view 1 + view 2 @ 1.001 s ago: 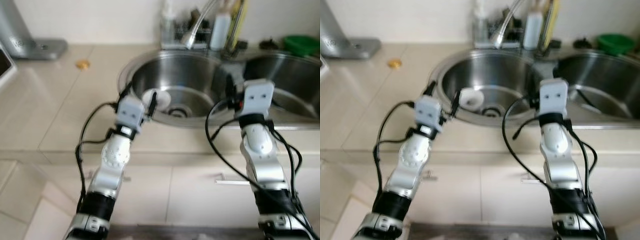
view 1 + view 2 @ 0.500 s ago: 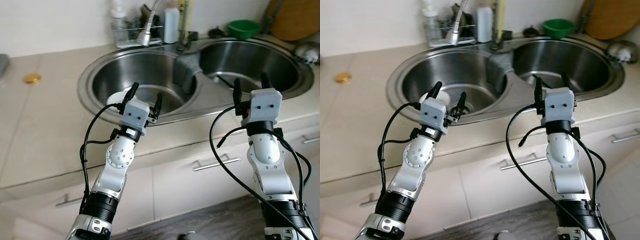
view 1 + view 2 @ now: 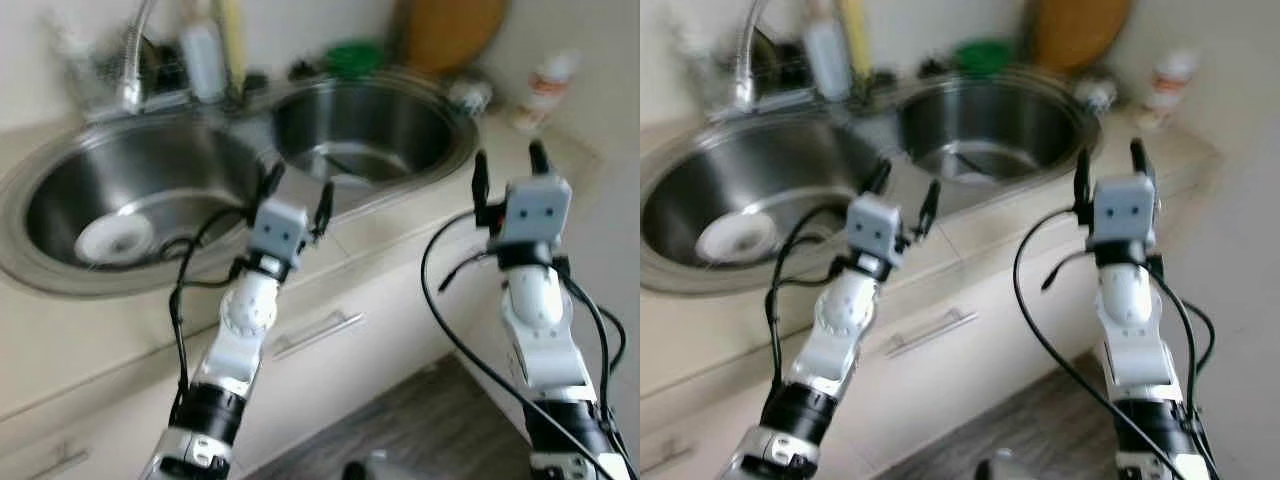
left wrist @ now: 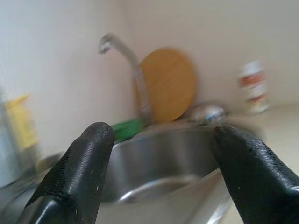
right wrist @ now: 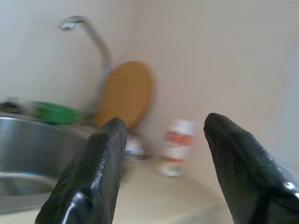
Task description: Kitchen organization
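A double steel sink (image 3: 190, 170) is set in the beige counter (image 3: 60, 340). A white dish (image 3: 113, 238) lies in its left basin. My left gripper (image 3: 297, 190) hangs open over the counter's front edge, between the two basins, holding nothing. Off to the right, my right gripper (image 3: 510, 166) is also open and empty, near the counter's right end. A white bottle with a red label (image 3: 543, 88) stands at the counter's far right corner, and it is also in the right wrist view as the bottle (image 5: 177, 147).
A round wooden board (image 3: 445, 32) leans on the wall behind the right basin, beside a green bowl (image 3: 352, 55). A tap (image 3: 132, 55), a white bottle (image 3: 205, 60) and a yellow item stand behind the sink. Cabinet drawers with a bar handle (image 3: 315, 335) are below; grey floor (image 3: 400, 420) lies underneath.
The whole view has swung to the right: the sink slid left and the counter's right end with the red-labelled bottle came into sight. Both grippers stay open and raised.
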Robot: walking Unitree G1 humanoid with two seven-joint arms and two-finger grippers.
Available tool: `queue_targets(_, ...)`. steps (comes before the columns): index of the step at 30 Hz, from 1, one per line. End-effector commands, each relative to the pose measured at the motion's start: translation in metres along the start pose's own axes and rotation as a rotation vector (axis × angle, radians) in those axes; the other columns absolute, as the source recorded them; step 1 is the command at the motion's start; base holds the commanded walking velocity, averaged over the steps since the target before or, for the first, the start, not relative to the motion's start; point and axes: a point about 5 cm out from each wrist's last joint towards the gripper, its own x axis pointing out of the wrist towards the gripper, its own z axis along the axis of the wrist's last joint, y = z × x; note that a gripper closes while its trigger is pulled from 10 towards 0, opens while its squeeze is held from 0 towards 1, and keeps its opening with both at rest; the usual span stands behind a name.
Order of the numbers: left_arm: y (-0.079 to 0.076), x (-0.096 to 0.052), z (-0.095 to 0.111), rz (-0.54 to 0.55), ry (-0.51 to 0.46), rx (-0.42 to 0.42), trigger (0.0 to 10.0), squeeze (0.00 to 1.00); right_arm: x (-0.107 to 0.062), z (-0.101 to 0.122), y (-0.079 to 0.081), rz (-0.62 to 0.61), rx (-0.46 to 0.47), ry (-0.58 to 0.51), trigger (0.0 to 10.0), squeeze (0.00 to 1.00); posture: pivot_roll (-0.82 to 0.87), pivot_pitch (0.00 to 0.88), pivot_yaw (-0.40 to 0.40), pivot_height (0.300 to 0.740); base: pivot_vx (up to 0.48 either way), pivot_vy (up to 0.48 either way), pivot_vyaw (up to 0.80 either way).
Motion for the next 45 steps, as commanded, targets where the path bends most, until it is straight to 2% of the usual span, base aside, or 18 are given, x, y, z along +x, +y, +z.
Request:
queue_targets(1,0.0053,-0.001,-0.0008,0.01,0.004,0.018,10.0,0.0,0.0021,0.0065,0.0011,-0.003,0.002,-0.029,10.0,0.0,-0.12,0.0,0.003,0.74,0.0,0.0,-0.8)
queue_targets(22,0.0053,-0.001,-0.0008,0.01,0.004,0.018,10.0,0.0,0.0021,0.0065,0.0011,-0.003,0.002,-0.029,10.0,0.0,-0.12,0.0,0.003,0.74,0.0,0.0,-0.8)
queue_targets(27,0.0042,-0.0025,-0.0014,-0.003,0.003,0.027,10.0,0.0,0.0002,0.0081,0.0005,-0.037,0.005,-0.047,10.0,0.0,-0.12,0.0,0.008,0.74,0.0,-0.244,-0.64)
queue_targets(41,0.0046,-0.0015,-0.0018,-0.007,0.005,0.033,10.0,0.0,0.0032,0.0072,-0.0004,-0.053,0.001,-0.044,10.0,0.0,-0.12,0.0,0.01,0.74,0.0,0.0,-0.8)
queue_targets(45,0.0041,-0.001,-0.0027,-0.008,0.013,0.038,10.0,0.0,0.0036,0.0062,-0.0009,-0.056,-0.003,-0.041,10.0,0.0,-0.13,0.0,0.008,0.74,0.0,-0.434,0.0)
